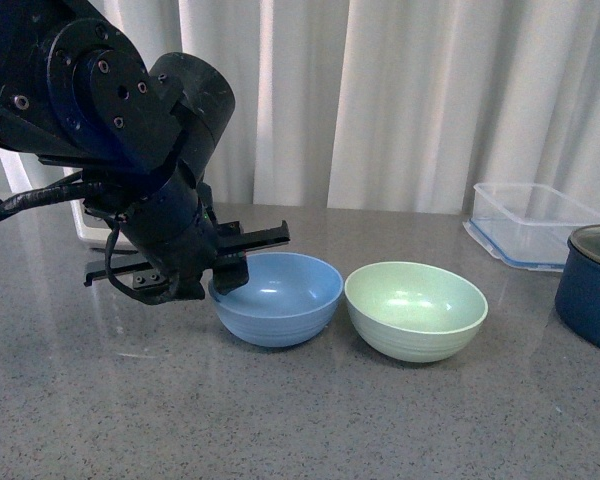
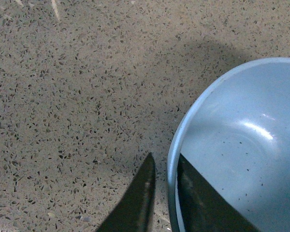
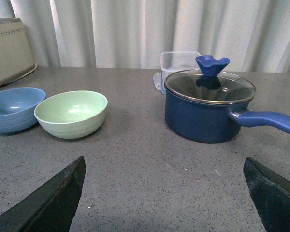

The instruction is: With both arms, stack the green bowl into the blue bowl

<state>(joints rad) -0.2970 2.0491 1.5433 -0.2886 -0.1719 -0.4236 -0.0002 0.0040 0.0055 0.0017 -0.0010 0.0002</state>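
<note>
The pale mint-green round matte bowl [image 1: 416,310] sits upright and empty on the speckled grey stone tabletop [image 1: 280,420], just beside the light sky-blue round matte bowl [image 1: 280,297] and not in it, so the stacking itself is all still to do. The left claw [image 2: 165,191] straddles the blue bowl's rim on the side away from the green bowl, one finger inside and one outside. I cannot tell whether it pinches. The right claw [image 3: 164,162] is wide open and empty, well apart from the blue bowl.

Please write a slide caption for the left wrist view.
Left gripper straddles the rim of the blue bowl, one finger inside, one outside, above a speckled countertop.
</note>
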